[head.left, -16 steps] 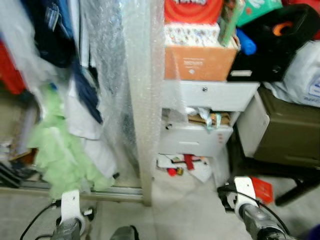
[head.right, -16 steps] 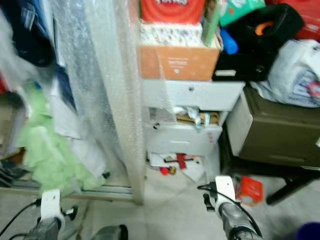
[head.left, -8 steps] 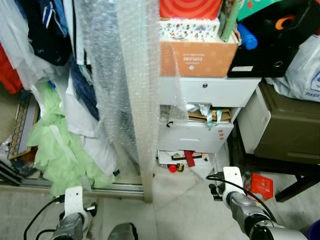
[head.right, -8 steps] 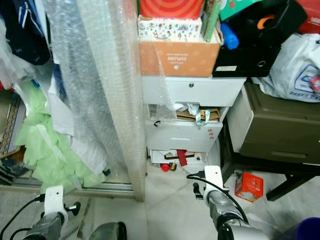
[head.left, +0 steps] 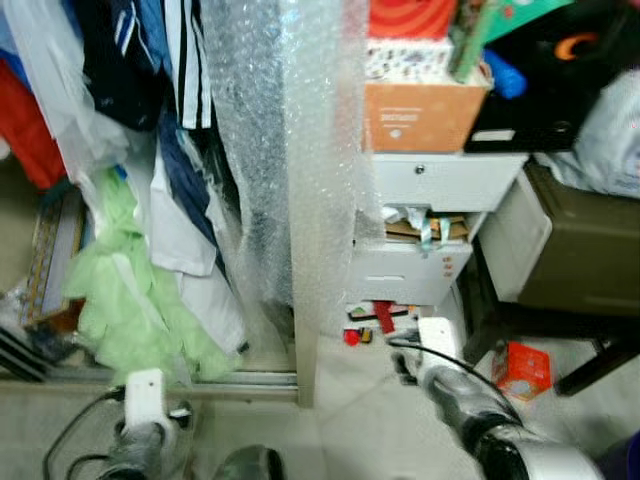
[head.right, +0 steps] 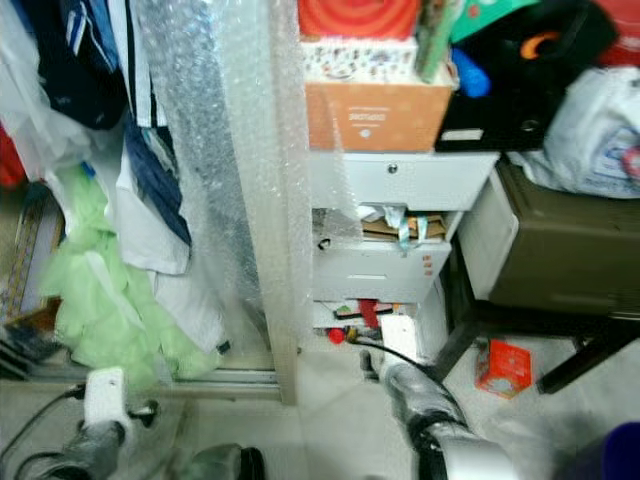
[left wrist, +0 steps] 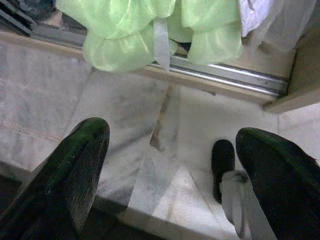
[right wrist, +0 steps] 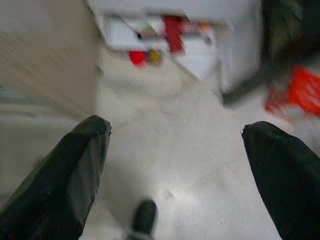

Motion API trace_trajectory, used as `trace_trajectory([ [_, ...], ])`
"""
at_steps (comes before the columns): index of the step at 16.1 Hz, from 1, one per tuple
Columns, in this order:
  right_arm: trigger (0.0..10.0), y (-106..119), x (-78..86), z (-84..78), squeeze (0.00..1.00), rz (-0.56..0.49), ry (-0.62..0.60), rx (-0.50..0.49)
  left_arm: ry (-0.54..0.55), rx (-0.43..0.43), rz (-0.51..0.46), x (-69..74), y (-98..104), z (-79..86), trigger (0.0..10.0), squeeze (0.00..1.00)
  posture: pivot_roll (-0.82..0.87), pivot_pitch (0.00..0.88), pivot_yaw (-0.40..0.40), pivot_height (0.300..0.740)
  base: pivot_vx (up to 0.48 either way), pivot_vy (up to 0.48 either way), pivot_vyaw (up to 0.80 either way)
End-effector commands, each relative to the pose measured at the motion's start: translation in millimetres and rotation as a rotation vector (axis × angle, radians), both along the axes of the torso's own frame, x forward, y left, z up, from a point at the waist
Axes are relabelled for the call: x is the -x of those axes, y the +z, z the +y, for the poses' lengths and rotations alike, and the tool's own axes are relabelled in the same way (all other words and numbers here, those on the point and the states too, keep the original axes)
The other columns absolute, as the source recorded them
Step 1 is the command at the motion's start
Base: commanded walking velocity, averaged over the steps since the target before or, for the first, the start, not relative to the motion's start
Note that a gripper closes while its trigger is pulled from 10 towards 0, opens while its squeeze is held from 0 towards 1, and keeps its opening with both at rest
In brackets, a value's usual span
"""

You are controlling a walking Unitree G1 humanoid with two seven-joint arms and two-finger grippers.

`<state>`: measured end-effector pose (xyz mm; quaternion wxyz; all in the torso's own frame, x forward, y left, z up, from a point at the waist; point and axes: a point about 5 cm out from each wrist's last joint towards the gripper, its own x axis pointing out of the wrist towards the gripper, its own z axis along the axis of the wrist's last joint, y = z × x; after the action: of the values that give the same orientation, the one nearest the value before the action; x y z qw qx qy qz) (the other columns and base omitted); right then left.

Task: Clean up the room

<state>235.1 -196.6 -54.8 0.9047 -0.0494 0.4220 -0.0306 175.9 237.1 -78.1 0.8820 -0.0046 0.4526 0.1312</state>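
Left eye view is showing me standing before a cluttered corner, and I am judging the cleanup as barely begun: nothing is in either pincer. My left gripper (left wrist: 170,165) is hanging low at 7 o'clock, its 2 black fingers spread wide apart over the pale tiled floor (left wrist: 125,115), just short of the metal sliding-door track (left wrist: 235,80). My right gripper (right wrist: 175,175) is reaching forward at 5 o'clock, fingers likewise spread and holding nothing.

Plenty is waiting. A frilly pale green garment (head.left: 125,300) is drooping to the floor at 9 o'clock, under a crowd of hanging dark and white clothes (head.left: 160,120). A tall sheet of clear bubble wrap (head.left: 300,150) is hanging at 12 o'clock beside the white drawer unit (head.left: 430,185), whose middle drawer is gaping with papers spilling out. An orange cardboard box (head.left: 415,115) is sitting on top.

Small red and yellow bits of floor litter (right wrist: 145,56) are lying under the drawers, ahead of my right gripper at about 11 o'clock in its wrist view, near but not touching. A small red carton (head.left: 522,368) is lying on the floor at 3 o'clock of that pincer, beside a dark green storage bin (head.left: 580,250). I am judging the litter the nearest pickup.
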Motion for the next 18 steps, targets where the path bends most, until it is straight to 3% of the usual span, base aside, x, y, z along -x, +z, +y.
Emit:
trace_trajectory([
  [1,10.0,0.2,-0.4,0.5,0.0,-0.002,0.001,-0.004,0.002,-0.009,0.017,6.4,-1.2,6.3,10.0,0.0,-0.02,0.0,0.007,0.74,0.0,0.337,0.0],
  [4,10.0,0.1,-0.1,0.0,0.0,-0.003,0.002,-0.002,-0.001,-0.012,0.021,8.4,-1.9,7.2,10.0,0.0,-0.02,0.0,0.009,0.74,0.0,0.344,0.0],
  [7,10.0,0.3,-0.3,0.1,0.0,-0.007,0.007,0.003,-0.017,-0.008,0.028,7.5,-4.7,-4.9,10.0,0.0,-0.03,0.0,0.011,0.74,0.0,0.358,0.0],
  [13,10.0,0.5,-0.2,-0.4,0.0,-0.015,0.015,0.005,-0.032,-0.003,0.03,3.6,-5.7,-16.4,10.0,0.0,-0.03,0.0,0.014,0.74,0.0,0.386,-0.74],
  [18,10.0,1.2,-0.7,-1.1,0.0,-0.027,0.024,0.009,-0.042,-0.007,0.002,-6.6,-1.9,-21.2,10.0,0.0,-0.03,0.0,0.015,0.74,0.0,0.232,0.0],
])
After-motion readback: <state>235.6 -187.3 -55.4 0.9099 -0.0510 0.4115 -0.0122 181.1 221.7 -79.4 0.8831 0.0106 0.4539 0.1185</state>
